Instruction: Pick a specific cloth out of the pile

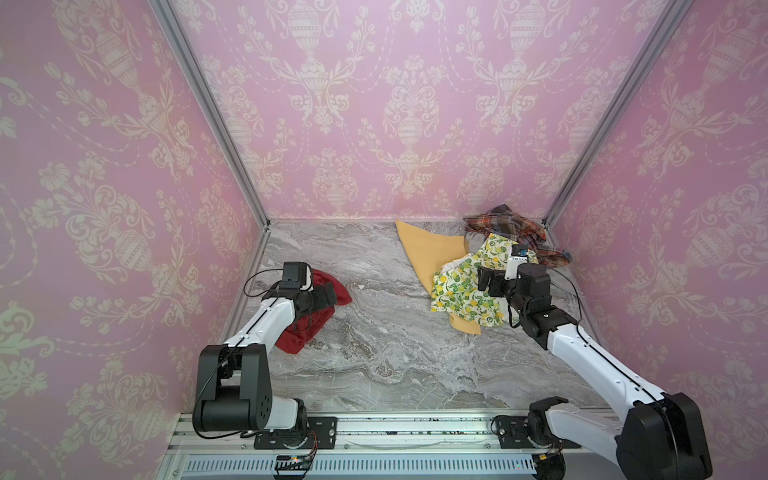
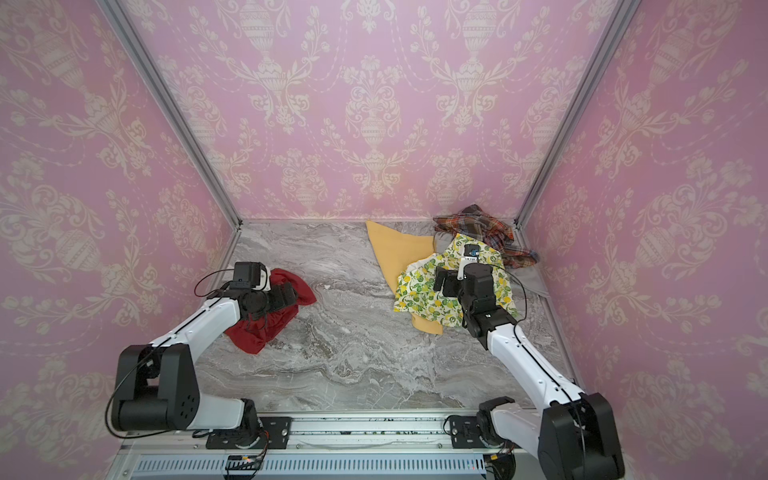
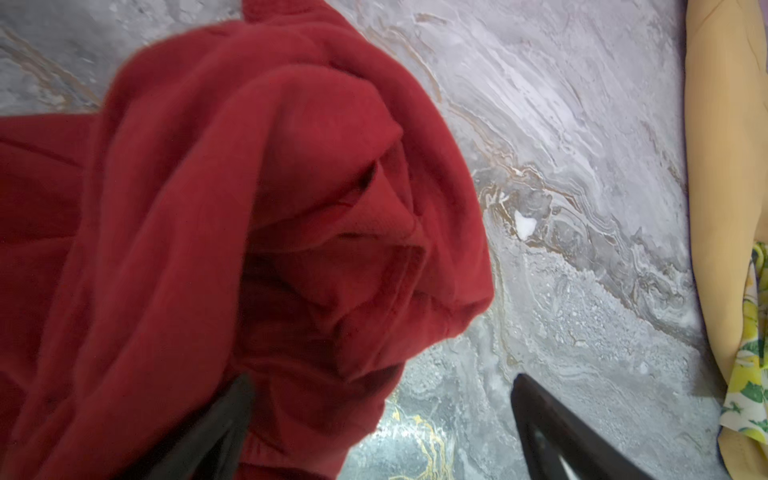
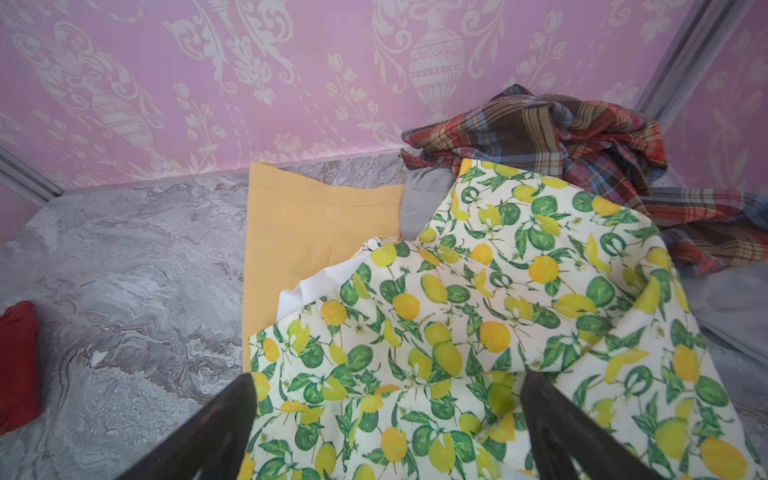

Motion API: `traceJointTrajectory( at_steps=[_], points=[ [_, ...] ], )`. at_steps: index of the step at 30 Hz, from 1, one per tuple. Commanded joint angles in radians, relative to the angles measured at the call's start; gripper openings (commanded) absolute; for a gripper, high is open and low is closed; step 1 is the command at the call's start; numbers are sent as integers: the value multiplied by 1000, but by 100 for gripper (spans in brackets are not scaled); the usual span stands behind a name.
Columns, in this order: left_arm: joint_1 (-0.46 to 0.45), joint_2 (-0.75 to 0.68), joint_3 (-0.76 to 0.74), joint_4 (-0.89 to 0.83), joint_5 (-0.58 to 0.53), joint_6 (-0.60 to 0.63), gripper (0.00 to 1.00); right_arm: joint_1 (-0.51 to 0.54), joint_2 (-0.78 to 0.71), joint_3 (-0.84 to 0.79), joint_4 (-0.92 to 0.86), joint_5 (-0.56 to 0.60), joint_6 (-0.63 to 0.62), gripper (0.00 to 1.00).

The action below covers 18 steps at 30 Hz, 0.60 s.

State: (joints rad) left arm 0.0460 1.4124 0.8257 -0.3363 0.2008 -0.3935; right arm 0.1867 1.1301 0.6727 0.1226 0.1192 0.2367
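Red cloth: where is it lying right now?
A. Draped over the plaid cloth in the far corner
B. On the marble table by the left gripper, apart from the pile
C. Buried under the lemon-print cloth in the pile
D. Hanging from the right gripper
B: the red cloth lies crumpled on the marble table under the open left gripper, with bare marble between it and the pile.

cloth [image 1: 320, 309] left, pile [image 1: 469, 282] right, table [image 1: 395, 353]
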Motion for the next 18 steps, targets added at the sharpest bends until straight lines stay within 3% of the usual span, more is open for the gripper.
traceJointTrajectory(
  at_steps=[1, 5, 11, 13, 18],
  points=[
    [27, -35, 4, 28, 2, -33, 99, -29, -8, -27, 30, -5, 1, 100],
    [32, -153, -45, 164, -47, -6, 99, -69, -13, -75, 84, 4, -46, 100],
    [31, -292, -213, 473, -275, 104, 99, -119, 19, -191, 290, 11, -119, 100],
    [31, -281, -261, 559, -324, 173, 99, -134, 62, -216, 372, 11, -137, 100],
    [32, -165, -346, 718, -327, 345, 99, -157, 170, -274, 586, -5, -182, 100]
  ],
)
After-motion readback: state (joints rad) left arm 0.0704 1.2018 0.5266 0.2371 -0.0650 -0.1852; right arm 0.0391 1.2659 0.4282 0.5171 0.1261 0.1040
